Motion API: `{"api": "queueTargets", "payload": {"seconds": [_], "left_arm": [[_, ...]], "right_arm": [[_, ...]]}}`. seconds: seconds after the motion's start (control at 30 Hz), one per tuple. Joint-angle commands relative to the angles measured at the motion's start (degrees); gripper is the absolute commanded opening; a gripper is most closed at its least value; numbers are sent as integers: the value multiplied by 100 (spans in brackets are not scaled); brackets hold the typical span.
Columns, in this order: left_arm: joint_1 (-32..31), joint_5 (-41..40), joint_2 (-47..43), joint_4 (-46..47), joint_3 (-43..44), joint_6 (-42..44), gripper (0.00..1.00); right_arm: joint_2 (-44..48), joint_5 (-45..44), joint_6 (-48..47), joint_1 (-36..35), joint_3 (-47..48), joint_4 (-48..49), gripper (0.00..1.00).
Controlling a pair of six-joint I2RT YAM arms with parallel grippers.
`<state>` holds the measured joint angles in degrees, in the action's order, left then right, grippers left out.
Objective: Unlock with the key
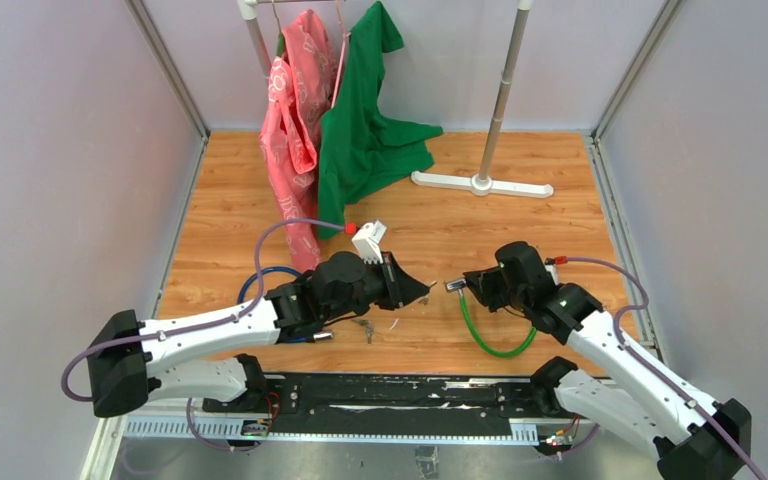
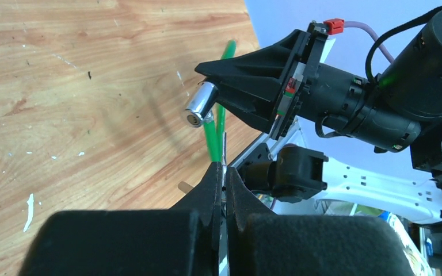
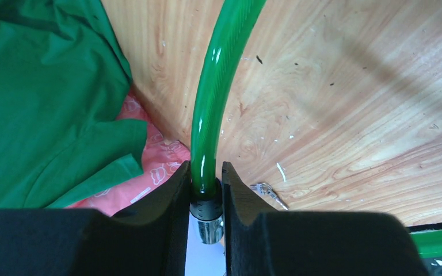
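Observation:
A green cable lock (image 1: 490,343) is held up over the wooden floor. My right gripper (image 1: 467,287) is shut on its end, just behind the black collar and silver lock cylinder (image 1: 454,286), and holds it off the floor. In the right wrist view the cable (image 3: 218,86) runs up from between the fingers (image 3: 206,172). My left gripper (image 1: 422,290) is shut on a thin key blade (image 2: 224,172), a short way left of the cylinder. In the left wrist view the cylinder's keyhole face (image 2: 198,107) points toward my left gripper (image 2: 224,169), above and apart from it.
A small bunch of spare keys (image 1: 365,327) lies on the floor under the left arm and shows in the right wrist view (image 3: 266,190). A blue cable (image 1: 260,280) lies by the left arm. A green shirt (image 1: 360,130), a pink garment (image 1: 295,130) and a rack base (image 1: 480,183) stand behind.

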<state>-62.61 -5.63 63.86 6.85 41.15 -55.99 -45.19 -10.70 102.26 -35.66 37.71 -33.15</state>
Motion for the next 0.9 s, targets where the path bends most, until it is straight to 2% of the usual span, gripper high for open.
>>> {"api": "queueTargets", "payload": {"seconds": [0.0,0.23,0.6,0.87], "left_arm": [[79,206,106,642,-93,8,0],[144,447,383,786,-35,-32,0],[410,1085,269,551,68,0,0],[428,1161,207,446,65,-18,0]], "right_arm": [[7,384,363,-72,-251,537,0],[168,374,374,-59,-163,660,0],[504,347,277,-59,-107,717,0],[563,569,207,-66,-229,1130,0]]}}
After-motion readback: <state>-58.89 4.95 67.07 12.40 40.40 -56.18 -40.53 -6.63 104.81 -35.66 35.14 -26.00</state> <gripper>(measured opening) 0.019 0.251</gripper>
